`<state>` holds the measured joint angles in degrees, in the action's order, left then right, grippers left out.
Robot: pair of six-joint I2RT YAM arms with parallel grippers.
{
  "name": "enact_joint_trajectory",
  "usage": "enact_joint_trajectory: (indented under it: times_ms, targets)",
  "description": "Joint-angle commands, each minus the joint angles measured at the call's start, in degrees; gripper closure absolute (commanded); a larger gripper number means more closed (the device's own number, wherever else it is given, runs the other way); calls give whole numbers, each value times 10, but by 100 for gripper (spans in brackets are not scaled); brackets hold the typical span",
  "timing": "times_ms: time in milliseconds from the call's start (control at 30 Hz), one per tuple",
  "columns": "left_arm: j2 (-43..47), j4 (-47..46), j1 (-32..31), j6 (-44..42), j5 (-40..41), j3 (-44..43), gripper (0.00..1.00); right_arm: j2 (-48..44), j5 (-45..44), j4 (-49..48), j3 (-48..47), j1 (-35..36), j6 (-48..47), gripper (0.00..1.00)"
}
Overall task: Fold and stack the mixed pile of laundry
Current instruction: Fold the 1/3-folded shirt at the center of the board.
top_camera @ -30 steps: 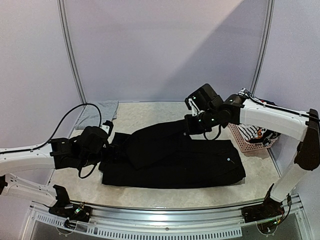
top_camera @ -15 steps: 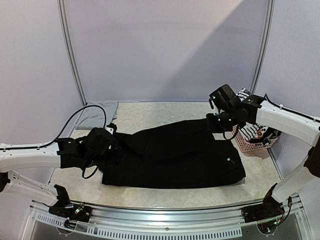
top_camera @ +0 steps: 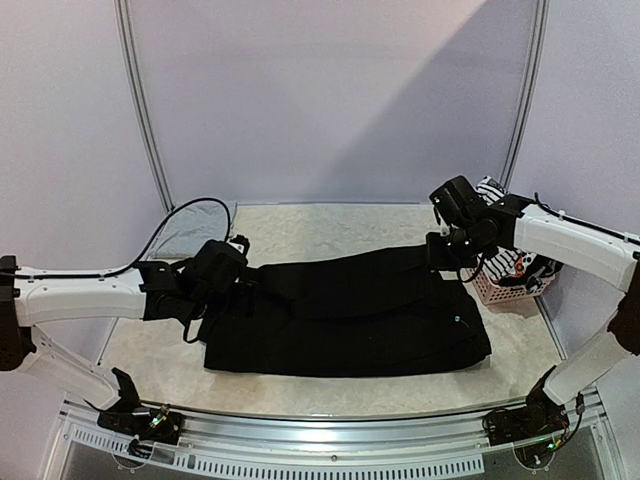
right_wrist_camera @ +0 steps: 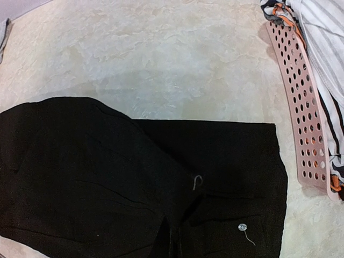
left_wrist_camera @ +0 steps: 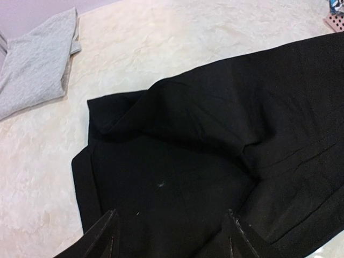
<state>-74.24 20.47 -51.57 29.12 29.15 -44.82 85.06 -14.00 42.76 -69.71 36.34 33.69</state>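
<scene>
Trousers (top_camera: pixel 350 315) black, flat; R tool (top_camera: pixel 445 260) pinches corner, L tool (left_wrist_camera: pixel 172 236) spread

The black trousers (top_camera: pixel 350 315) were plain black all over, save for one small white button (right_wrist_camera: pixel 242 227). The grey trousers (left_wrist_camera: pixel 35 64) were pale, faintly flecked grey. The basket (right_wrist_camera: pixel 301 107) was pink, dotted with holes. The striped piece (right_wrist_camera: pixel 322 43) was white with thin dark stripes. The surface (top_camera: pixel 330 225) was cream, marbled.

Top leg of black trousers (top_camera: pixel 350 325) drawn rightward, flattened by right arm (top_camera: pixel 570 238).
</scene>
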Motion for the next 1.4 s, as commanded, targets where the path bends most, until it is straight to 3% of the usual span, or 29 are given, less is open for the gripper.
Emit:
enact_joint_trajectory:
  times_ms: [0,1033,1167,1367]
  targets:
    - [-30,-20,11,-19,-12,-37,34,15,-11,-8,12,-17,-11,100]
    - [-89,-21,42,-28,-35,-55,36,179,-15,-53,50,-101,-17,99]
    - [-94,-29,60,-30,-52,-65,37,200,-27,-42,34,-101,-20,92]
    - [-147,-18,71,-40,-66,-119,42,206,-44,-18,14,-102,-21,68]
